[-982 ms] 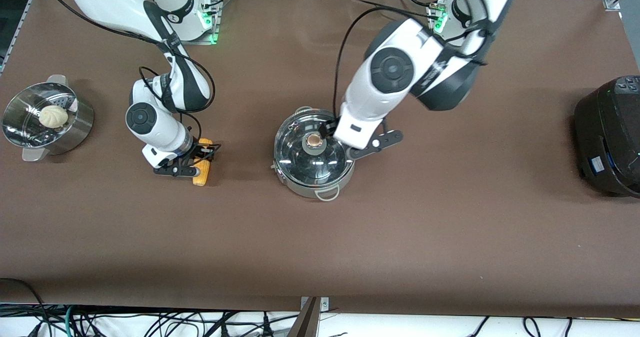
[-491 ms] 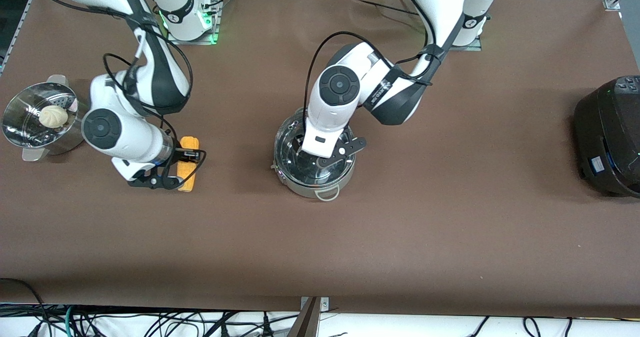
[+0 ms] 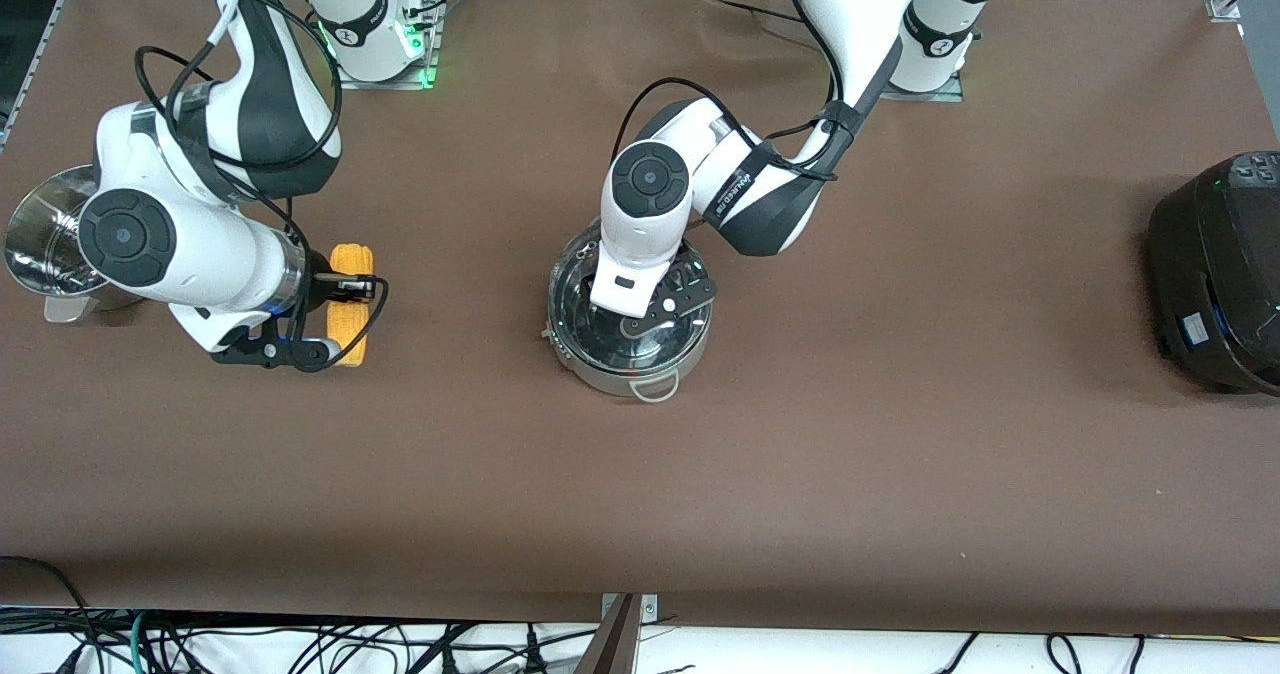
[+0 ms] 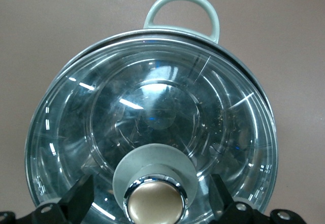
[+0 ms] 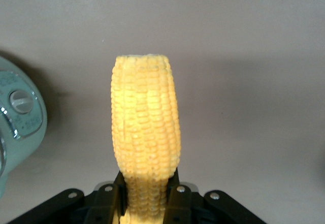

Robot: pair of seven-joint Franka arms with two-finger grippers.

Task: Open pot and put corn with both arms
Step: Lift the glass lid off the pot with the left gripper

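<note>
Gripping corn (image 5: 145,132) aloft, right end effector (image 5: 147,196), left end effector (image 4: 155,203) straddling pot (image 3: 628,316) knob

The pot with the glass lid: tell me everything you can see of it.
The pot is round, shiny stainless steel, standing upright mid-table on the brown cloth. Its clear glass lid is on, domed, and has a tan knob on a pale collar. A pale wire loop handle sticks out toward the front camera. The left gripper is right over the lid, its fingers open on either side of the knob. Nothing shows inside.
</note>
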